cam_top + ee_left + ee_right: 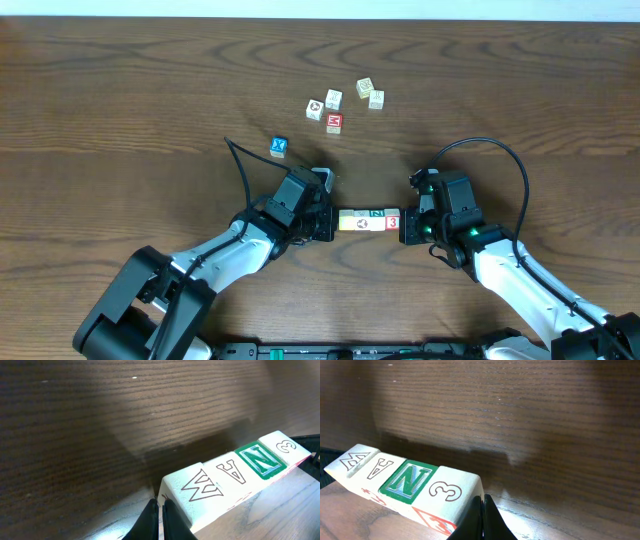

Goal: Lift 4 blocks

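The tabletop (120,90) is dark brown with wavy wood grain. The blocks (368,220) are pale: the W block (200,487) and A block (231,471) show dark outlined letters on white, the N block (261,460) a green N in a green frame, the 3 block (286,446) an outlined numeral, with red marks on its side. The blue cube (279,147) and red cube (334,123) carry white marks

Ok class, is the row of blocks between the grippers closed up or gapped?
Closed up: the four blocks sit face to face in one straight line, the left gripper and right gripper at its ends.
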Motion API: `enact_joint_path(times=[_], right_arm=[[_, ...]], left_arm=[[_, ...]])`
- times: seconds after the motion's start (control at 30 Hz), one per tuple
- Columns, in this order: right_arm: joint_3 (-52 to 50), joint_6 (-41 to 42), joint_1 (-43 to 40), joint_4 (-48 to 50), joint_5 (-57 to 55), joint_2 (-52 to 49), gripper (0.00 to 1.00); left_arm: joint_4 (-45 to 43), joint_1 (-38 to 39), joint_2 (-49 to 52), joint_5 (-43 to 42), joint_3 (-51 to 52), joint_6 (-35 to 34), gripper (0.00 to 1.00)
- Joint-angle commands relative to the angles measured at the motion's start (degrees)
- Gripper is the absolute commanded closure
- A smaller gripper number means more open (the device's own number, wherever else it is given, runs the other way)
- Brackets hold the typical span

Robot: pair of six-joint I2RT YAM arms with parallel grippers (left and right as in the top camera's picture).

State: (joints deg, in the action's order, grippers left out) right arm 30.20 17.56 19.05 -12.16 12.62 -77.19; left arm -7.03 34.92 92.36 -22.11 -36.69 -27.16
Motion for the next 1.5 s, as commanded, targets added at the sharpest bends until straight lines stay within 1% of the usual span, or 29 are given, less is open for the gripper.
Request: enact_joint_path(times=[0.0, 0.4, 0.6, 1.17, 1.47], right_arm=[[1.9, 0.7, 2.1, 0.5, 7.1, 0.9, 0.99], [1.9, 2.3, 2.1, 0.3, 7.2, 0.9, 0.99], [1.9, 2.8, 2.1, 0.4, 7.2, 0.9, 0.99], [3.1, 2.5, 2.1, -0.7, 7.4, 0.9, 0.99], [3.3, 0.5, 2.1, -2.2, 8.5, 0.9, 0.99]], left_arm=[[-0.8, 0.9, -1.4, -4.5, -2.8, 0.3, 0.93], [-0.8, 0.9, -1.4, -4.5, -2.8, -3.2, 0.92], [-0.8, 0.9, -1.4, -5.8, -2.8, -3.1, 0.93], [-0.3, 0.9, -1.5, -5.8, -4.1, -2.5, 0.93], [0.3, 0.9, -1.5, -5.8, -4.2, -2.4, 0.93]])
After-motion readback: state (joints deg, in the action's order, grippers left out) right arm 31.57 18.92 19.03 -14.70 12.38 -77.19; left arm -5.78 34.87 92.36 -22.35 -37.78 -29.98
